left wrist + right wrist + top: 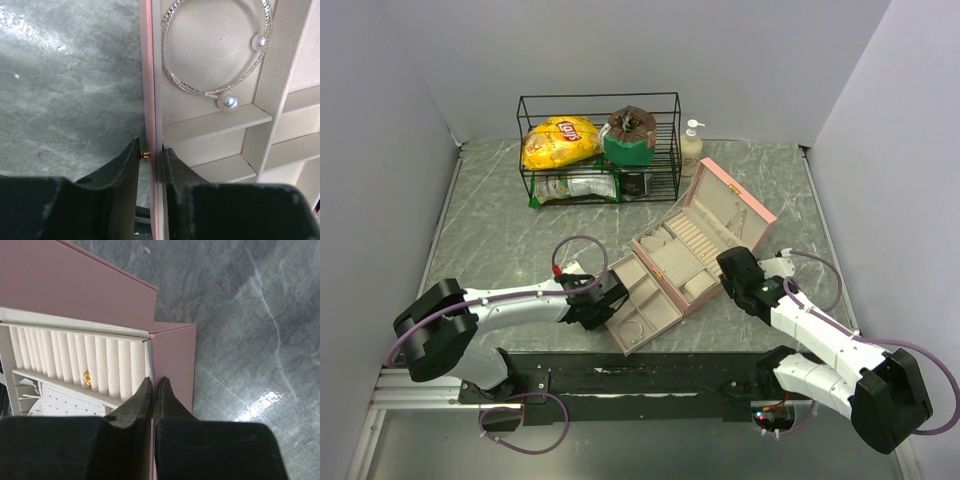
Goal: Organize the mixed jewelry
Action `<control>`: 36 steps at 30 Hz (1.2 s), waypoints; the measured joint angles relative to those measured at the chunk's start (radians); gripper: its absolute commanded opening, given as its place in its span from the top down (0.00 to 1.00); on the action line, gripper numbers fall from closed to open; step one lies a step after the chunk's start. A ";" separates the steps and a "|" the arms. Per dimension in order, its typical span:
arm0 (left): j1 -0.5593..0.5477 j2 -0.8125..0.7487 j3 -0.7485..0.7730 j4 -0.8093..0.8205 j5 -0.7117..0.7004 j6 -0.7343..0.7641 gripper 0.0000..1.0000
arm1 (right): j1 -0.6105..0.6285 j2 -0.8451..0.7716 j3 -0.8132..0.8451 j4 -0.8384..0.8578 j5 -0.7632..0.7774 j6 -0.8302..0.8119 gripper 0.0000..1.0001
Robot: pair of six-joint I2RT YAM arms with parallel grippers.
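A pink jewelry box (715,200) stands open mid-table, and its beige drawer (645,305) is pulled out toward the left. My left gripper (605,298) (150,147) is shut on the drawer's pink front wall (150,75). One finger is outside by the small gold knob (145,154) and the other is inside. A silver bangle with pearls (229,102) lies in a drawer compartment. My right gripper (728,268) (155,382) is shut, its tips at the rim of the box's right wall (172,352). A small gold piece (86,378) sits among the white ring rolls (60,357).
A black wire basket (525,150) at the back holds a yellow chip bag (560,140) and a green-wrapped item (630,140). A pump bottle (691,145) stands to its right. The box's lid (735,205) leans open toward the back right. Grey walls close in both sides.
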 measured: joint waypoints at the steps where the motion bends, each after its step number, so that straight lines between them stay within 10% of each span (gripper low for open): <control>1: 0.000 0.000 0.000 0.000 -0.003 -0.004 0.99 | 0.000 0.000 0.000 0.000 0.000 0.000 1.00; 36: -0.002 0.052 0.048 -0.007 -0.041 -0.025 0.99 | 0.000 0.031 0.013 0.023 -0.005 -0.013 1.00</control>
